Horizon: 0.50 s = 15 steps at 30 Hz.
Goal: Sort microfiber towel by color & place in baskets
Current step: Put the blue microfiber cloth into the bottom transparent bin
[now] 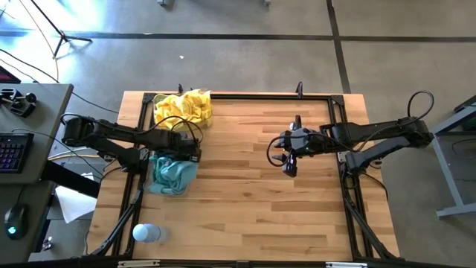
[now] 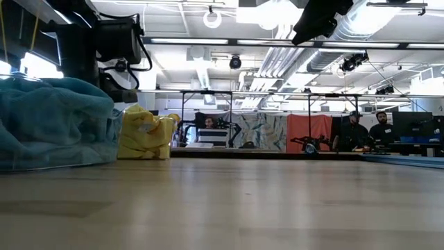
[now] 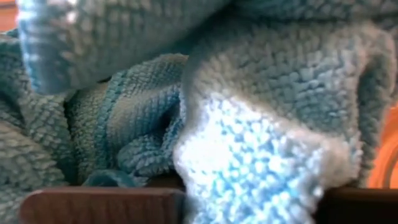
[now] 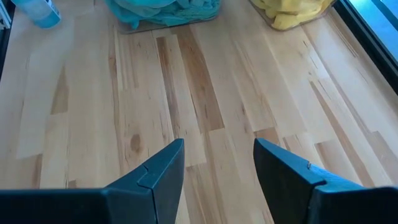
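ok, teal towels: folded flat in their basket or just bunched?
Bunched. The teal towels sit in a crumpled heap with loose folds in the clear basket, rising above its low wall; the left wrist view shows rumpled layers, none flat.

My right gripper, jaws apart, over bare table; teal towels, yellow towels, bottle well ahead.

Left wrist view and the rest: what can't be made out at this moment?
- Left gripper's fingers: left wrist view shows only dark edges under the fuzzy teal microfiber towels; high view hides them under the arm.
- Clear plastic basket of teal towels: walls barely show from above.
- Bright yellow microfiber towels: heaped, number unclear.
- Small pale blue bottle: cut off by the right wrist view's edge.
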Motion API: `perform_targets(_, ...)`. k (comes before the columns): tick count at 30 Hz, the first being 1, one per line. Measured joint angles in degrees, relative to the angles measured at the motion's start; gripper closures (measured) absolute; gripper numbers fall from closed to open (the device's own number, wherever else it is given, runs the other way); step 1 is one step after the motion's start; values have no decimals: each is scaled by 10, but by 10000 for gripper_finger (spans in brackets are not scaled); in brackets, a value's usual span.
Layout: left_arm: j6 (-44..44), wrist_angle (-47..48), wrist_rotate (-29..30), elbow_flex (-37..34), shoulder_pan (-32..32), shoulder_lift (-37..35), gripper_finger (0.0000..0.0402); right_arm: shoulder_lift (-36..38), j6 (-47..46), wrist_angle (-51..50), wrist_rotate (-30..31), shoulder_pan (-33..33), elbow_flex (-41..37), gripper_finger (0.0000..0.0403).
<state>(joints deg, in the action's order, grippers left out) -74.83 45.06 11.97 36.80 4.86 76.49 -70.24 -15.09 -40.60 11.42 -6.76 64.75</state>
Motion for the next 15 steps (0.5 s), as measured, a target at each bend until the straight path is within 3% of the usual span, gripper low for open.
perform_targets(8,-5,33,-15,18,0,-54,297,0,1,0,0,0,0,215)
perform_targets(15,-27,109,-26,64,0,-126,288,0,5,0,0,0,0,215)
